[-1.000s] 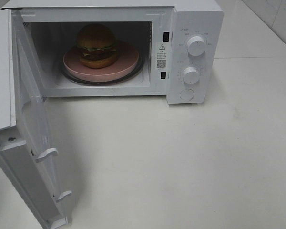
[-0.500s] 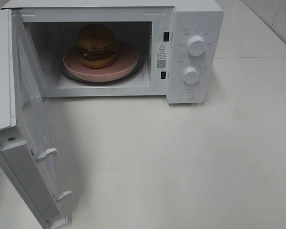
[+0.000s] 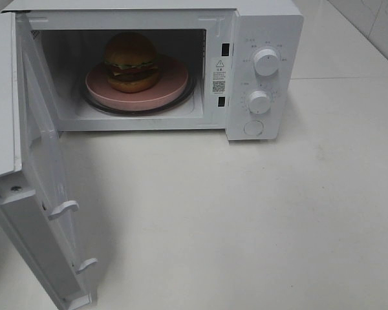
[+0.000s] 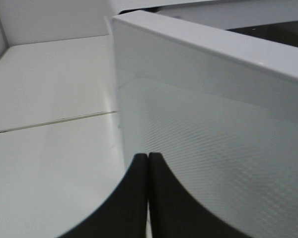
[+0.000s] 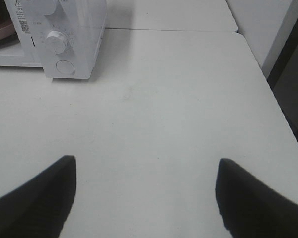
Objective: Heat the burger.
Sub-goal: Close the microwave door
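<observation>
burger: one burger [image 3: 131,61] on pink plate [image 3: 174,84], inside microwave [image 3: 265,26] cavity, upper left of exterior frame
door: door [image 3: 39,187] swung wide, lower left of frame
left pincer: left pincer [image 4: 148,161] clenched, empty, tips just beside door's outer face; contact unclear
right pincer: right pincer [image 5: 145,168] released, empty, over bench [image 3: 246,219]
key relation: burger lies beyond the door from left pincer; left arm nearer, likely pushes door shut
counts: 1 burger, 1 plate, 1 microwave, 2 knobs [image 3: 266,62], 1 button [image 3: 253,127]

Open microwave [image 3: 269,26] on our white bench [image 3: 246,213].
We see the burger [image 3: 131,61] on a pink plate [image 3: 173,81] inside the cavity, the door [image 3: 26,187] standing wide open at left, two knobs [image 3: 266,61] above a round button [image 3: 253,127].
</observation>
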`<state>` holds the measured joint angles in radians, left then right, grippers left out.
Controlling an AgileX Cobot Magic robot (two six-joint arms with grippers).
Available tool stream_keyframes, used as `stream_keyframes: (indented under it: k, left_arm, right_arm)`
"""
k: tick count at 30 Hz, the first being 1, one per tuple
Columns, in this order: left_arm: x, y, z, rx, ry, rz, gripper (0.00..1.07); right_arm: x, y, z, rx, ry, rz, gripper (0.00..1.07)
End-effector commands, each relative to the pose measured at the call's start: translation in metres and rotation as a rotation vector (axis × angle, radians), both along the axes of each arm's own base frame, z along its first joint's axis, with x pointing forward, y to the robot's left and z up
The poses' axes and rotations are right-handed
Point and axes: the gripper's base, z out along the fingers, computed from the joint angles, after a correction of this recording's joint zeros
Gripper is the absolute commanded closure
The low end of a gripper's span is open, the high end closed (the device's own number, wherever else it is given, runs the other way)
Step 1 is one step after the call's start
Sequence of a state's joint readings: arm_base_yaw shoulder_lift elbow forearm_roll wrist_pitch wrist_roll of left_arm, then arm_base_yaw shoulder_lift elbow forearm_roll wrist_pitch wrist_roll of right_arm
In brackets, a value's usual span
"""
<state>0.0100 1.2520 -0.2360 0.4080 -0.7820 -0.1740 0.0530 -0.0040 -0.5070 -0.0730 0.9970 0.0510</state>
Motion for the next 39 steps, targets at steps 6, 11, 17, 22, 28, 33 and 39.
stream_keyframes:
  k: [6,11,17,22,28,33,39]
  left_arm:
    - [0.006,-0.015,-0.009,-0.068,-0.03,-0.161,1.07]
    - [0.008,-0.03,-0.007,-0.077,-0.015,-0.201,1.07]
    - [0.018,-0.05,0.003,-0.102,-0.007,-0.204,1.07]
    - [0.024,-0.057,0.01,-0.125,-0.008,-0.192,1.07]
    - [0.036,-0.072,0.007,-0.135,0.01,-0.226,1.07]
    - [0.038,-0.086,-0.001,-0.144,0.047,-0.254,1.07]
    - [0.05,-0.118,-0.01,-0.127,0.051,-0.234,1.07]
  right_arm:
    - [-0.003,0.0,-0.002,-0.01,-0.021,-0.002,0.32]
    - [-0.003,0.0,-0.002,-0.01,-0.021,-0.002,0.32]
    - [-0.003,0.0,-0.002,-0.01,-0.021,-0.002,0.32]
    - [-0.003,0.0,-0.002,-0.01,-0.021,-0.002,0.32]
    - [-0.003,0.0,-0.002,-0.01,-0.021,-0.002,0.32]
    - [-0.003,0.0,-0.002,-0.01,-0.021,-0.002,0.32]
    - [-0.003,0.0,-0.002,-0.01,-0.021,-0.002,0.32]
